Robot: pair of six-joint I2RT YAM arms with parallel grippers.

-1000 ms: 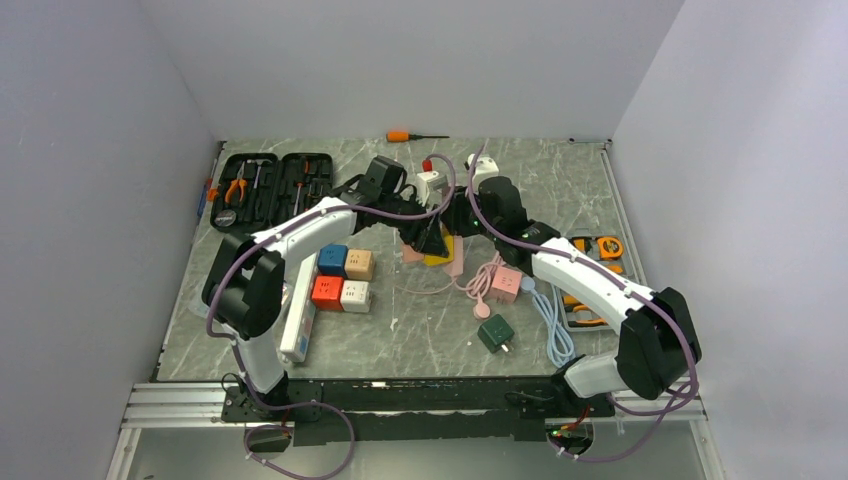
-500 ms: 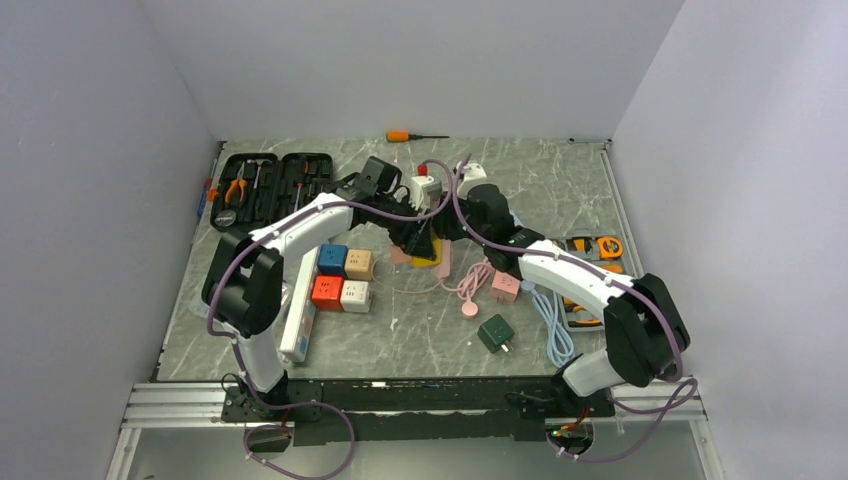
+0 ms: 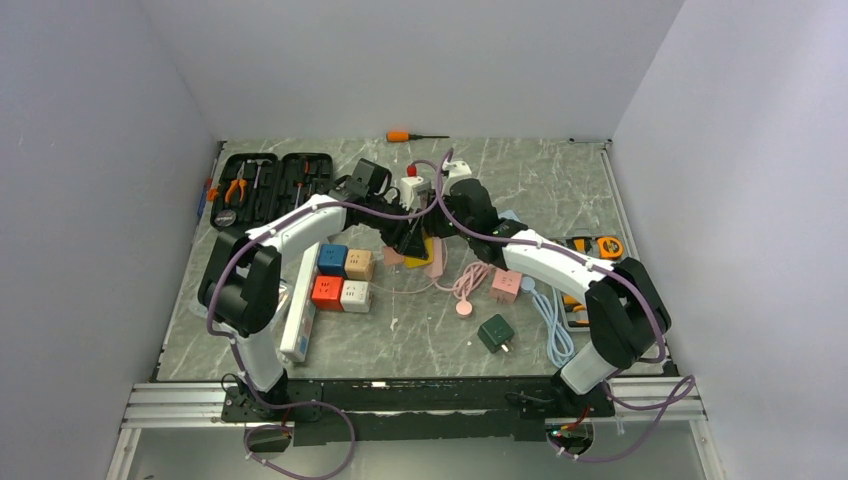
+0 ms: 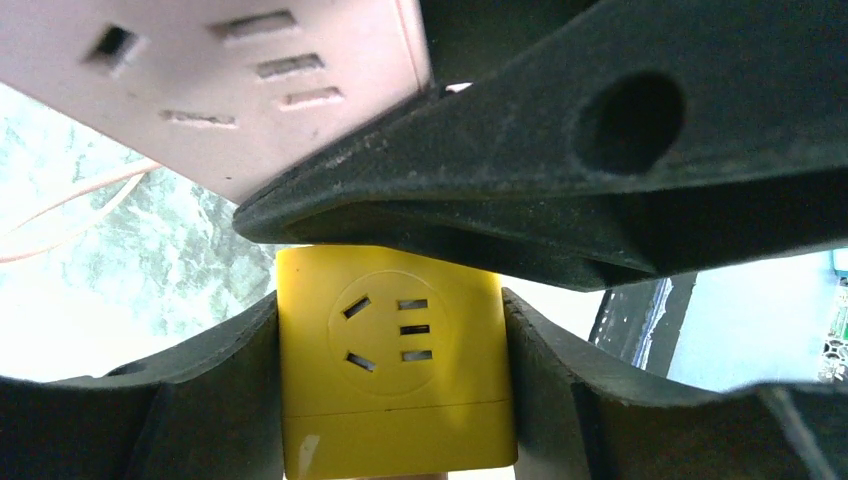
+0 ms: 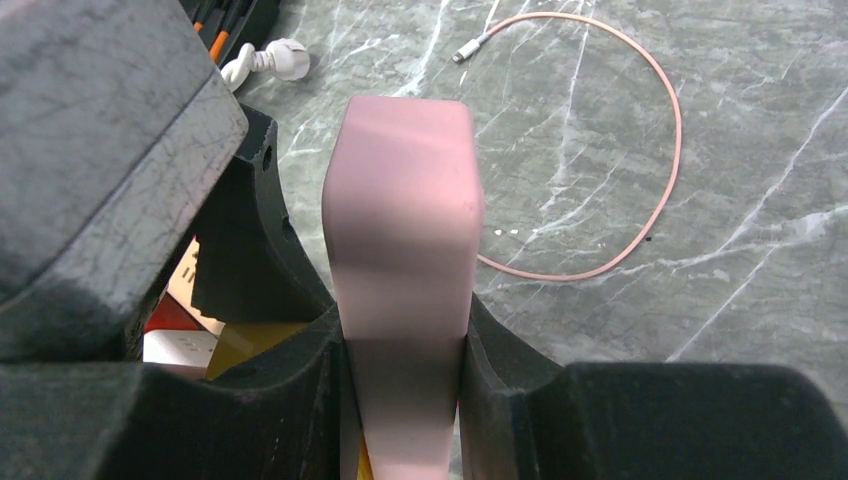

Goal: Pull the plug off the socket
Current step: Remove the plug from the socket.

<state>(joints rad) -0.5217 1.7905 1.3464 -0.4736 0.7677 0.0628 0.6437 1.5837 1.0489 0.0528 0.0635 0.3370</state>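
Note:
My left gripper (image 4: 390, 335) is shut on a yellow cube plug (image 4: 392, 400), its two fingers pressed against the cube's sides. Just above it lies the pink socket strip (image 4: 220, 90), and a black finger of the right gripper (image 4: 560, 150) crosses in front. In the right wrist view my right gripper (image 5: 405, 345) is shut on the narrow end of the pink socket strip (image 5: 400, 200), with the yellow plug (image 5: 240, 345) showing beside it. From above, both grippers meet at the table's middle, over the yellow plug (image 3: 430, 250) and the pink socket strip (image 3: 438, 264).
A black tool case (image 3: 270, 185) lies at back left and an orange screwdriver (image 3: 410, 136) at the back. Coloured cubes (image 3: 345, 278) and a white power strip (image 3: 300, 320) are on the left. A pink cube (image 3: 505, 285), green adapter (image 3: 495, 333) and coiled cables (image 3: 555, 320) lie on the right.
Both grippers have shifted left together with the yellow plug and pink strip. The right arm has stretched further left, dragging the pink cable along.

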